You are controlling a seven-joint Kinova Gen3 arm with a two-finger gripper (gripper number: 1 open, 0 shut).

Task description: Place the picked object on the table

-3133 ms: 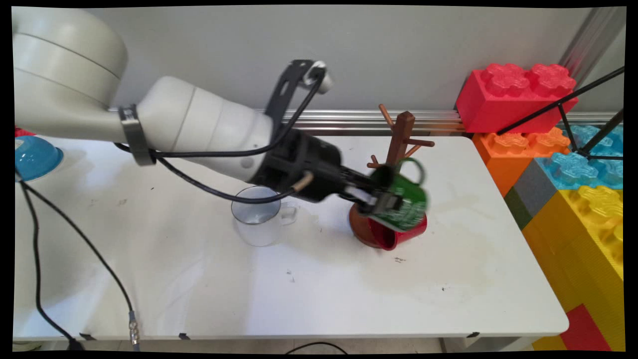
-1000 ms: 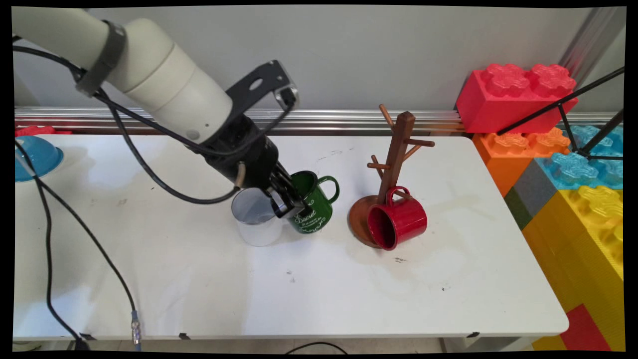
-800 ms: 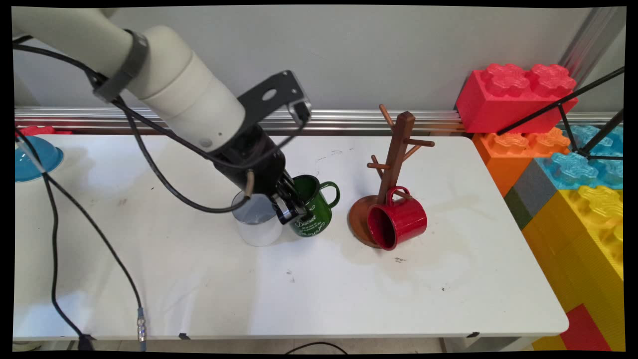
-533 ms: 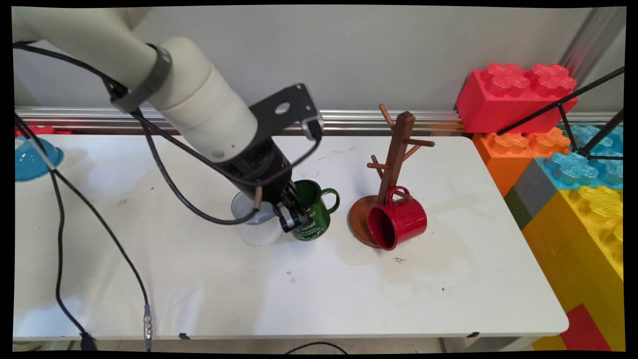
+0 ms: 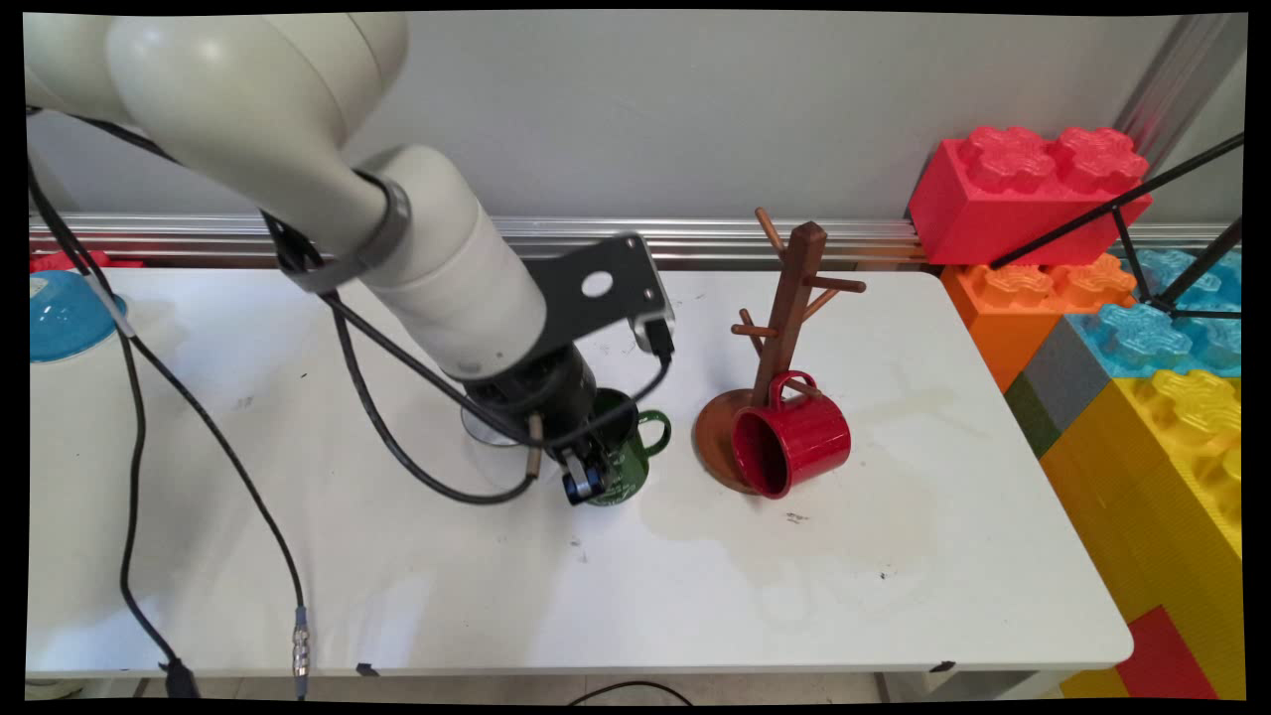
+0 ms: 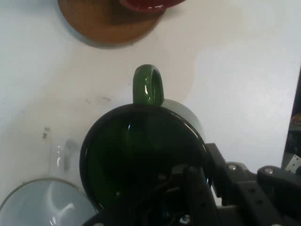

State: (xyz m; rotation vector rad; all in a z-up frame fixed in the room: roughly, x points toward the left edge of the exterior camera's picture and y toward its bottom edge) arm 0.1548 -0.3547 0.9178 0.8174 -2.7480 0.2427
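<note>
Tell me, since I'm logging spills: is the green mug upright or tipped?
Upright. The green mug stands on the table, mouth up, with the end effector gripping its rim.

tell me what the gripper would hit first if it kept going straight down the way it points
The gripper is clamped on the green mug's rim; straight on, it likely meets the white table right under the mug.

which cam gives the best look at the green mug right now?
Hand view. The green mug fills the frame from above: most of the rim, dark inside and handle all visible, with the end effector clamped over its rim at the bottom. In the main view the arm hides most of the green mug; only its handle and part of its side show.
</note>
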